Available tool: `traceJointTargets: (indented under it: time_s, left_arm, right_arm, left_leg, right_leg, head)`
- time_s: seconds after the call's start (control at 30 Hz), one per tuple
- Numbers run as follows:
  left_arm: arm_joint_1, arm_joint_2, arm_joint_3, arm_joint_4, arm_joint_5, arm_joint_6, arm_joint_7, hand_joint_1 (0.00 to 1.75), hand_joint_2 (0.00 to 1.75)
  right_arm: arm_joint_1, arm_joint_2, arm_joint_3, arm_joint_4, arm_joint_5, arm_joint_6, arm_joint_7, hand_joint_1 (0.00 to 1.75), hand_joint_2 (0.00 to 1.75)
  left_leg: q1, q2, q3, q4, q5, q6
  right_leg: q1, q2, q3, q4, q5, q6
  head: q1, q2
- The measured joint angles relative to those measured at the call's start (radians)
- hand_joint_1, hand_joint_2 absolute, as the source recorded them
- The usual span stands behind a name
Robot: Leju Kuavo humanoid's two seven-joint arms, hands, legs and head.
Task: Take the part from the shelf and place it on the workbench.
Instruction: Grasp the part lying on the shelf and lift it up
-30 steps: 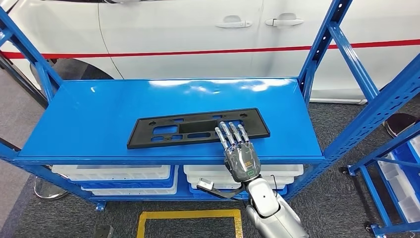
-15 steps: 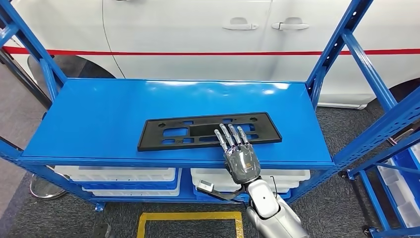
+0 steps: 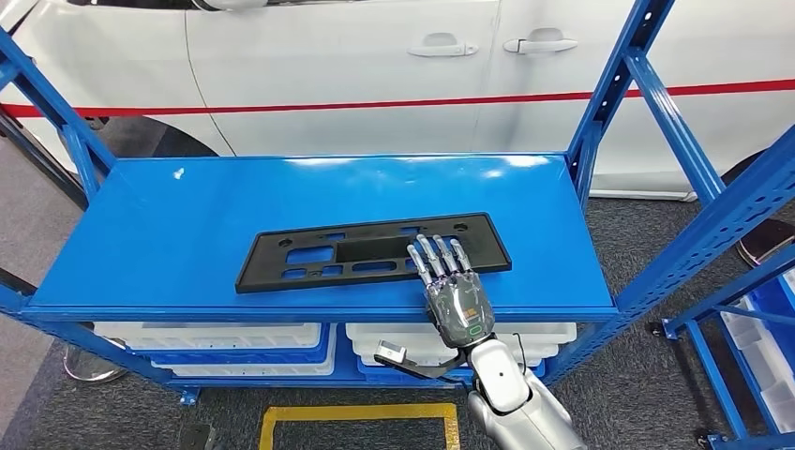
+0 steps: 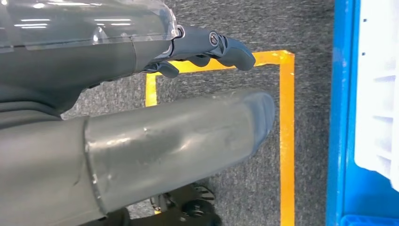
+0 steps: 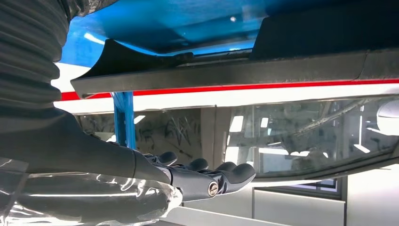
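Black part (image 3: 370,253) lies flat on blue shelf (image 3: 187,225); right hand (image 3: 453,286) holds extended fingers above it, not grasping. Left hand (image 4: 207,47) loose, empty.

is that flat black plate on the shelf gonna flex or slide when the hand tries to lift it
The black plate looks thin, long and full of cut-outs, so it is probably light and may flex if lifted by one end. The blue shelf is glossy, so it could slide under the right hand before it lifts.

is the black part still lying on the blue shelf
Yes, the black part lies flat on the blue shelf, with the right hand stretched over its near edge.
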Motion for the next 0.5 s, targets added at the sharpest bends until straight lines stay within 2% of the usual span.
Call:
traceJointTargets:
  time_s: [0.03,0.1,0.13,0.2,0.3,0.37,0.47,0.5]
  left_arm:
    - [0.001,0.000,0.000,0.000,0.000,0.001,0.000,0.00,0.00]
    - [0.000,0.001,0.000,0.000,-0.003,0.001,-0.005,0.00,0.00]
    - [-0.001,0.002,0.000,0.000,-0.005,0.002,-0.010,0.00,0.00]
    - [-0.004,0.003,0.000,-0.001,-0.006,0.003,-0.016,0.00,0.00]
    - [-0.001,0.004,-0.001,-0.001,-0.004,0.005,-0.017,0.00,0.00]
    - [0.000,0.004,0.000,-0.001,-0.003,0.006,-0.016,0.00,0.00]
    - [0.000,0.004,0.000,-0.001,-0.001,0.008,-0.015,0.00,0.00]
    - [0.001,0.004,0.000,-0.001,0.000,0.010,-0.014,0.00,0.00]
  right_arm:
    - [0.001,0.000,0.000,0.000,0.000,0.000,-0.001,0.00,1.75]
    - [0.001,0.000,0.000,-0.001,0.000,0.000,-0.003,0.00,1.75]
    - [0.001,0.001,0.000,-0.002,0.000,0.000,-0.006,0.00,1.75]
    - [0.001,0.001,0.000,-0.005,0.000,0.000,-0.011,0.00,1.75]
    - [0.003,0.002,0.000,-0.012,0.000,0.000,-0.017,0.00,1.75]
    - [0.001,0.002,0.000,-0.016,0.000,0.000,-0.018,0.00,1.75]
    - [0.006,0.001,0.000,-0.017,0.000,0.000,-0.018,0.00,1.75]
    - [0.009,0.001,0.000,-0.016,0.000,0.000,-0.017,0.00,1.75]
  left_leg:
    - [0.000,0.000,0.008,-0.019,0.023,0.001]
    - [-0.002,0.001,0.068,-0.147,0.089,0.011]
    - [-0.005,0.003,0.100,-0.210,0.103,0.018]
    - [-0.012,0.007,0.134,-0.280,0.098,0.032]
    - [-0.010,0.003,0.167,-0.301,0.090,0.054]
    - [-0.007,0.002,0.197,-0.304,0.088,0.065]
    - [-0.006,0.003,0.224,-0.303,0.075,0.066]
    - [-0.005,0.001,0.232,-0.303,0.066,0.064]
  right_leg:
    - [0.000,0.001,0.001,0.000,-0.002,0.000]
    - [0.001,0.002,0.007,0.001,-0.011,0.003]
    - [0.002,0.003,0.010,0.001,-0.018,0.008]
    - [0.003,0.001,0.019,0.001,-0.021,0.022]
    - [0.002,0.000,0.026,0.026,-0.011,0.043]
    - [0.000,-0.001,-0.006,0.088,-0.029,0.052]
    - [-0.003,-0.001,-0.121,0.237,-0.097,0.064]
    - [-0.004,-0.001,-0.151,0.258,-0.116,0.065]
  head:
    - [0.000,0.000]
    - [0.000,0.000]
    - [0.000,0.000]
    - [0.000,0.000]
    - [0.000,0.000]
    - [0.001,0.000]
    - [0.001,0.000]
    - [0.001,0.000]
